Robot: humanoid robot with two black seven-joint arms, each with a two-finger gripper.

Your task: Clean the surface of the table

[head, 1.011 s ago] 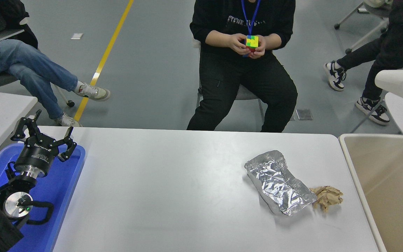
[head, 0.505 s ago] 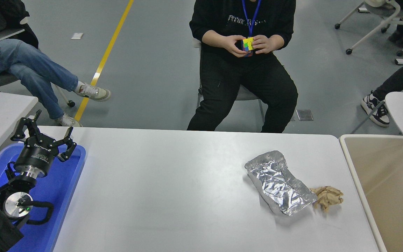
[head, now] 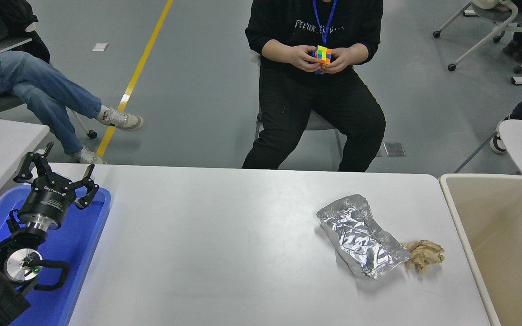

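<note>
Scene: You are looking down on the table surface (head: 224,253), a wide white top running from the blue tray (head: 86,244) at its left end to the beige bin (head: 465,226) at its right end.

Litter: Two pieces lie on the right part of the top, a crumpled foil wrapper (head: 361,235) and a wad of brown paper (head: 424,256). The wad sits at the foil's near-right corner, touching it or very nearly so.

Left gripper: Your left gripper (head: 57,174) is parked over the tray at the lower left, fingers spread wide and holding nothing.

Right gripper: It is not in view, so you cannot tell its state.

Key relation: Both pieces lie far to the right of the parked gripper, well apart from it and close to the bin. The foil's long axis runs on a diagonal, from far-left to near-right, its near end pointing toward the paper wad and the bin's wall.

Nearer arm: By position, the right arm should be the closer one, since the litter lies on its side of the table.

Judgement: The clearing looks unfinished, with two items left. The wad, nearest the bin, seems the shortest carry.

Risk: The foil looks light and springy and may slip or deform in a pinch.

Bystander: A seated person (head: 317,90) beyond the far edge handles a coloured puzzle cube (head: 323,55), clear of the table.
</note>
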